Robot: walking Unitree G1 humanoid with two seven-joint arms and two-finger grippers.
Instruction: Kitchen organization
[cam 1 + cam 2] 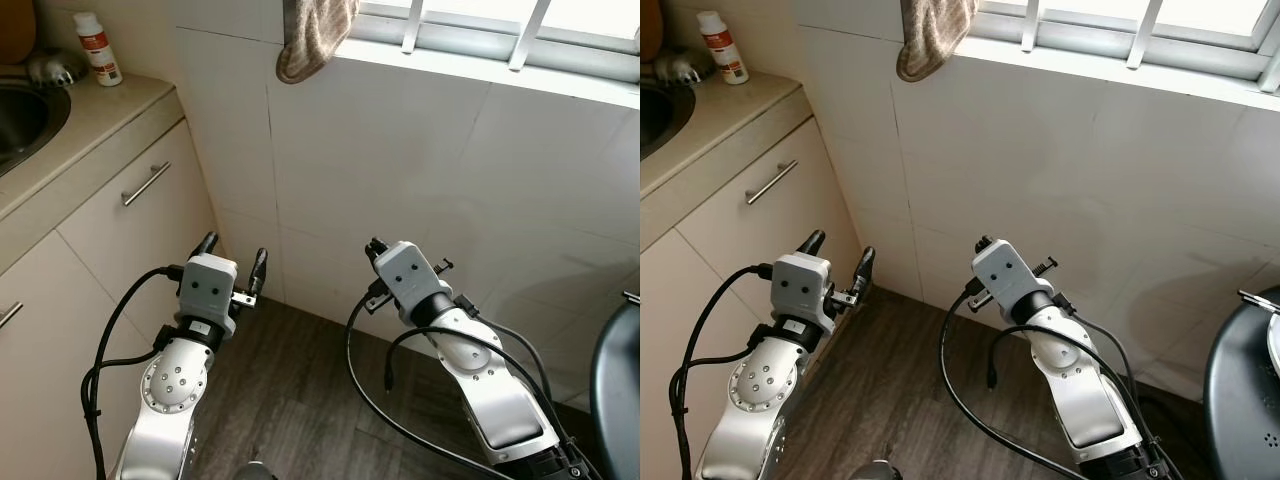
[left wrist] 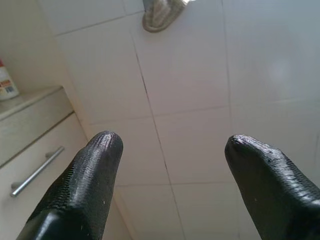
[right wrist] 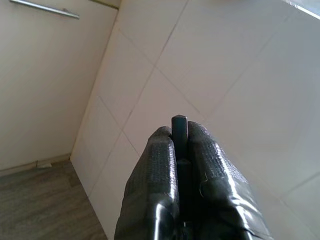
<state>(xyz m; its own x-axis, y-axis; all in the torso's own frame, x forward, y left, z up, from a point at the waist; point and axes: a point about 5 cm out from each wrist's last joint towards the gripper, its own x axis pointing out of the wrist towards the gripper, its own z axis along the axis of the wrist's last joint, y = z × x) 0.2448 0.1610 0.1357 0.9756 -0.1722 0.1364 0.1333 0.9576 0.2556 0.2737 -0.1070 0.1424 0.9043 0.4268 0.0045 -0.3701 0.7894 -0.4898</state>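
White-tiled kitchen corner, dark wood floor below: the left tool [image 1: 233,262] hangs with its two black fingers spread wide and empty, while the right tool [image 3: 180,145] has its fingers pressed together on a thin dark object. Up and to the left, the beige stone countertop [image 1: 95,115] carries a white bottle with a red label [image 1: 98,48] beside the steel sink [image 1: 22,112]. Nearer the left arm, judging by position.
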